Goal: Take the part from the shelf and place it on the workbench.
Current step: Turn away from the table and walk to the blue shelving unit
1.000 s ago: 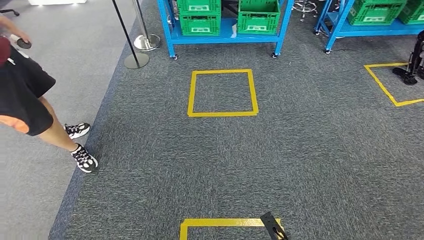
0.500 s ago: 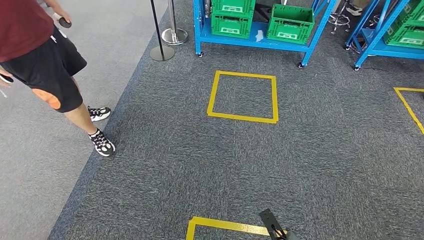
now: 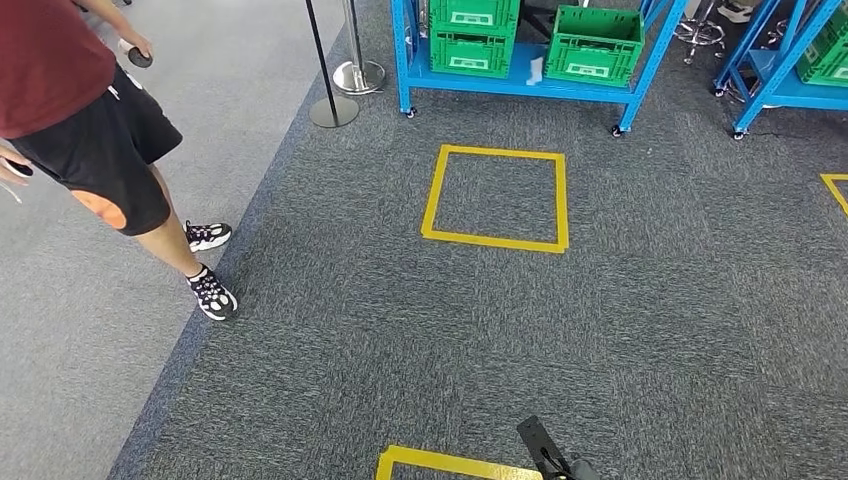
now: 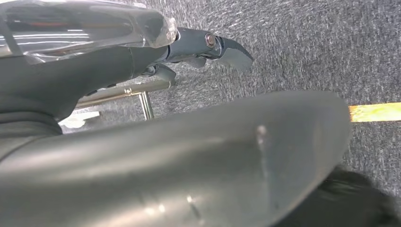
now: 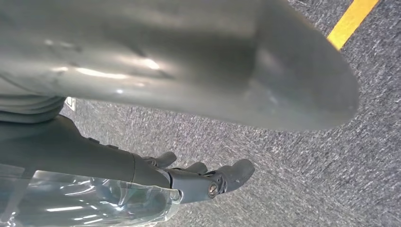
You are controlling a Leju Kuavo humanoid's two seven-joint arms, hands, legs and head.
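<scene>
**Shelf's up ahead, both hands hanging empty**

While the head view looks down over grey carpet (image 3: 650, 330), the blue shelf (image 3: 520, 85) sits at the far end on casters, with green crates (image 3: 474, 36) on its lower deck. Honestly can't pick out the part itself from here; there's a small white thing (image 3: 536, 68) between two crates but it's too tiny to call. A yellow tape square (image 3: 433, 196) is marked on the floor just in front of the shelf, and another tape square (image 3: 440, 463) pokes in at the near edge.

Left hand (image 4: 208, 47) hangs over the carpet with its fingers loosely curled and apart, nothing in it. Right hand (image 5: 208, 177) is the same deal: fingers spread a bit, holding nothing.

Off to the left a person (image 3: 90, 120) in a dark red shirt and black shorts stands where the carpet meets the smooth floor, near a stanchion post (image 3: 333, 108).
</scene>
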